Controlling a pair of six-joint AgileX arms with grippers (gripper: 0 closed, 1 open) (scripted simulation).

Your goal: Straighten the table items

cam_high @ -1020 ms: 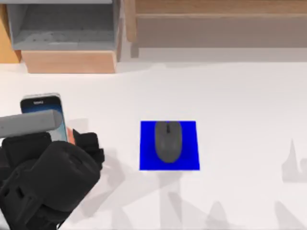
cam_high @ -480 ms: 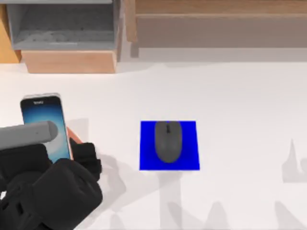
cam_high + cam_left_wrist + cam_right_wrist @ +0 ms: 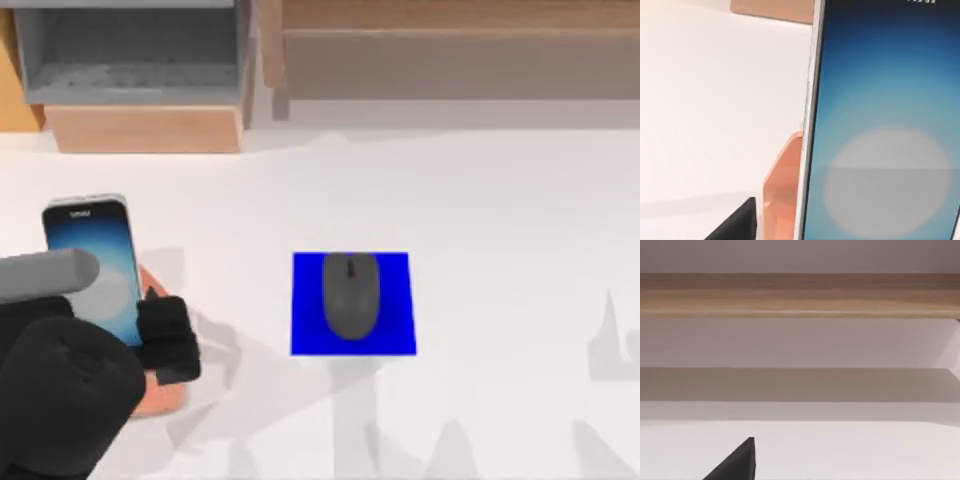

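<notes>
Both items look placed: the mouse [image 3: 351, 294] sits on the blue pad [image 3: 303, 335] at tabletop [image 3: 500, 220] centre, the phone [image 3: 93, 262] leans on its stand [image 3: 155, 392] at nine o'clock. I cannot tell whether my left tool [image 3: 165, 340] grips. Next I would back off.

**Left arm low at the table's left edge**

Bulky black left arm [image 3: 60, 400] reaching in from the lower left corner of the top view, grey cylindrical wrist section [image 3: 45, 275] lying crosswise above it. Black two-finger left gripper [image 3: 165, 340] pointing toward the table's middle, one dark fingertip [image 3: 737, 225] visible in the left wrist view. Dark fingertip [image 3: 737, 462] visible in the right wrist view.
</notes>
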